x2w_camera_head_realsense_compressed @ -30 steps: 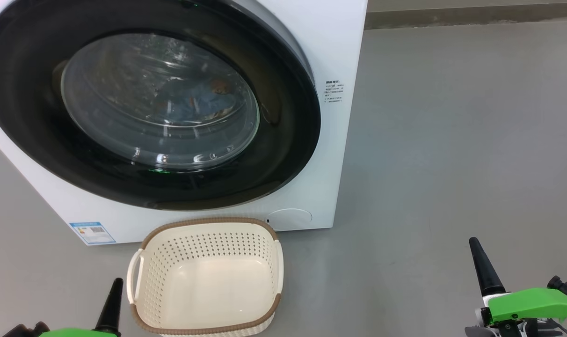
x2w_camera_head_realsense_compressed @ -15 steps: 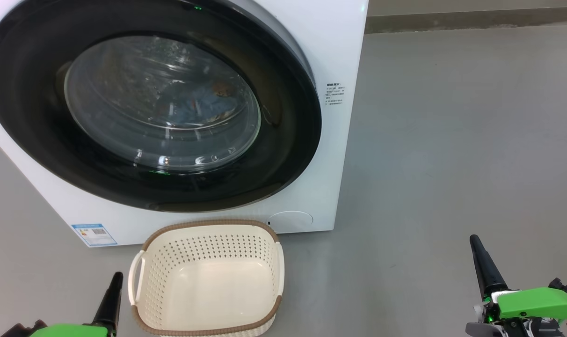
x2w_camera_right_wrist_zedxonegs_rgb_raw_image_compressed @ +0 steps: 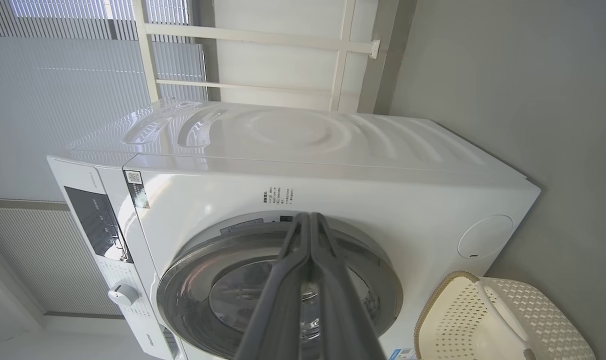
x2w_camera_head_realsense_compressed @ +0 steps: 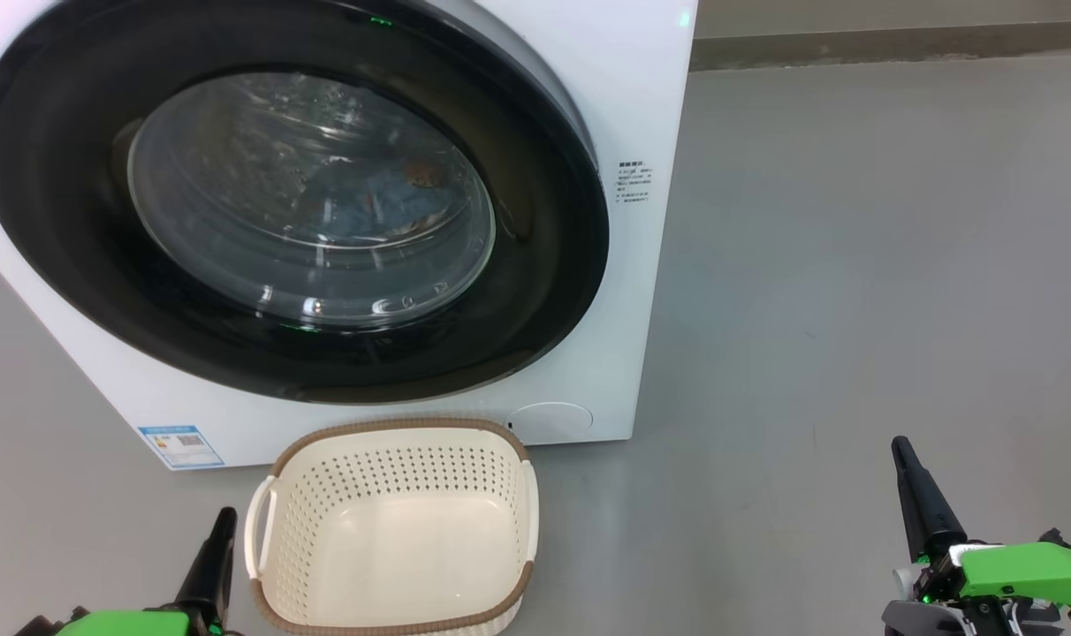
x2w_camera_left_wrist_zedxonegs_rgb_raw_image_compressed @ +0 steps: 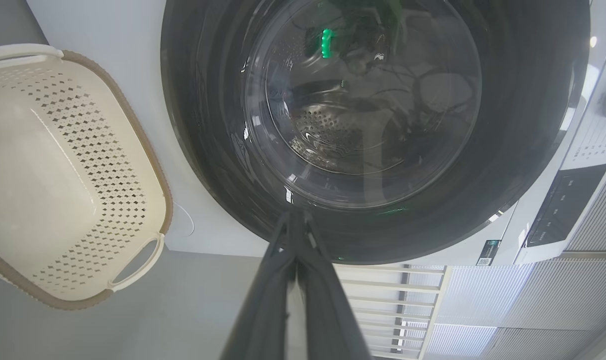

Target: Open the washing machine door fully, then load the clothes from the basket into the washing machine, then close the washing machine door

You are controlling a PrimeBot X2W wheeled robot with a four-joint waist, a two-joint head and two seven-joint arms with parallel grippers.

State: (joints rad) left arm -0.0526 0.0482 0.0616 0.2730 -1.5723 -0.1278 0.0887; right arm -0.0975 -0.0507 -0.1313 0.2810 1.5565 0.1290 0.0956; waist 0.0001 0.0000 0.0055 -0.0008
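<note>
**Door shut, clothes inside, both claws pressed together**

The grey floor (x2w_camera_head_realsense_compressed: 854, 265) takes up the right half of the head view. On it stands the washer (x2w_camera_head_realsense_compressed: 641, 106), a white box at upper left. Its door (x2w_camera_head_realsense_compressed: 67, 256) lies flat against the front, the glossy black rim covering most of that face. The domed window (x2w_camera_head_realsense_compressed: 235, 132) sits at the centre of the rim, with the perforated steel drum showing behind it.

The basket (x2w_camera_head_realsense_compressed: 394, 427) rests on the floor just in front of the washer, below the door's lower edge. Its brown rim is close to the white front panel and its bare cream bottom faces up.

The clothes (x2w_camera_head_realsense_compressed: 381, 196) lie in the drum, seen through the glass as a small blue bundle with orange-brown spots.

The left gripper (x2w_camera_left_wrist_zedxonegs_rgb_raw_image_compressed: 295, 216) is low, just left of the basket and not touching it. Its two dark fingers meet at the tips and clamp nothing. The right gripper (x2w_camera_right_wrist_zedxonegs_rgb_raw_image_compressed: 310, 216) is far to the right over bare floor, well apart from basket and washer. Its fingers are likewise together and grip nothing.

A blue label (x2w_camera_head_realsense_compressed: 180, 444) marks the washer's lower left corner, and a round white flap (x2w_camera_head_realsense_compressed: 550, 419) its lower right
</note>
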